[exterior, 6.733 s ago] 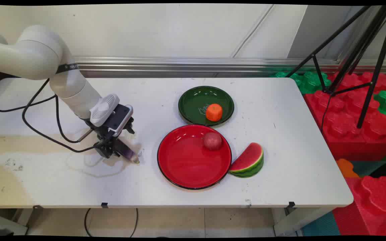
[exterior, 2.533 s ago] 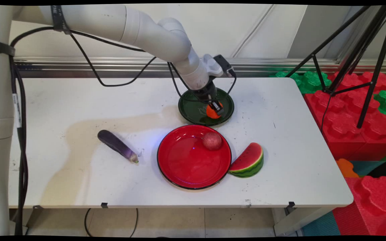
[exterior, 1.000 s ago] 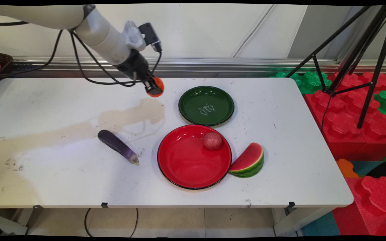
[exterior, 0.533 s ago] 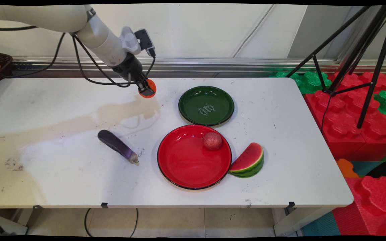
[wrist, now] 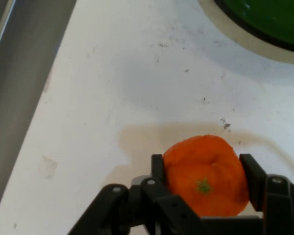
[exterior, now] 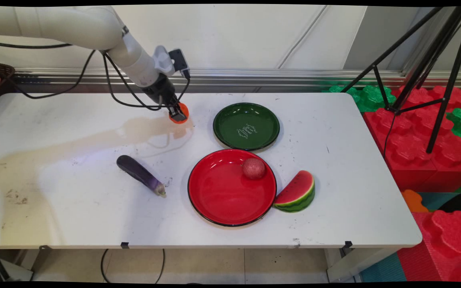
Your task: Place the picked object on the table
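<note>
Claw (exterior: 178, 114) clamped round dimpled orange fruit (wrist: 205, 175), low over scuffed white table (exterior: 74, 132)

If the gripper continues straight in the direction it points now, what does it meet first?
Probably the bare white table. The gripper, shut on the orange, points down at it; the green plate lies off to the side.

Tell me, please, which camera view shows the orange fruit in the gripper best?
The hand view: the orange fills the space between the gripper's fingers, stem end facing the camera. The main view shows only a sliver of it behind the fingers.
</note>
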`<state>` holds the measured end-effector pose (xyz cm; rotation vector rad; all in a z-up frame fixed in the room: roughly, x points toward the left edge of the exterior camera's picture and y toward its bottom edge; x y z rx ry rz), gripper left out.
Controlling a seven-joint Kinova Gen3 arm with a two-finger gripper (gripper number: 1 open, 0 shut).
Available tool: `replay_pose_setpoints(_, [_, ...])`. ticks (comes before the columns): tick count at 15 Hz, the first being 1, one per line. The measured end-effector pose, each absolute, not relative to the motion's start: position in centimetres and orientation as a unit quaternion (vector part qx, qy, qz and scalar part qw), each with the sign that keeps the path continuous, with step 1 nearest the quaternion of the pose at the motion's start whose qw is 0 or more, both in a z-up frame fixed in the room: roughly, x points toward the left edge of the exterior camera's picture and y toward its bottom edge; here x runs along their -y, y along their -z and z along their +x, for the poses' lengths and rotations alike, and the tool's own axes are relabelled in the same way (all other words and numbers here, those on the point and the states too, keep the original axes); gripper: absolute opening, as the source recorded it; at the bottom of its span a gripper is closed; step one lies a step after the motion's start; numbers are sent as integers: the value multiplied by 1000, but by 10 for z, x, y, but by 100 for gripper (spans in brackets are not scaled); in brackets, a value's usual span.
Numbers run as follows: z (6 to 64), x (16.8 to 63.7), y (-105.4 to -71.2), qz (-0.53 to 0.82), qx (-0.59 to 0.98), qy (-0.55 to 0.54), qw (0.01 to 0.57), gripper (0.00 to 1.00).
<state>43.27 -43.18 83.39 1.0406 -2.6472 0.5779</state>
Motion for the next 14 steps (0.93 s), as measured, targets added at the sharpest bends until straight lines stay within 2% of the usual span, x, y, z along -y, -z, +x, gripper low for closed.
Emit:
replay_pose_setpoints(9, [437,450,-803,338,914,-184,132,0])
replay_pose_setpoints(10, [438,451,-802,335,915,-182,134,100])
replay_pose_setpoints(14, [441,449,-801,327,917,-179,141,100])
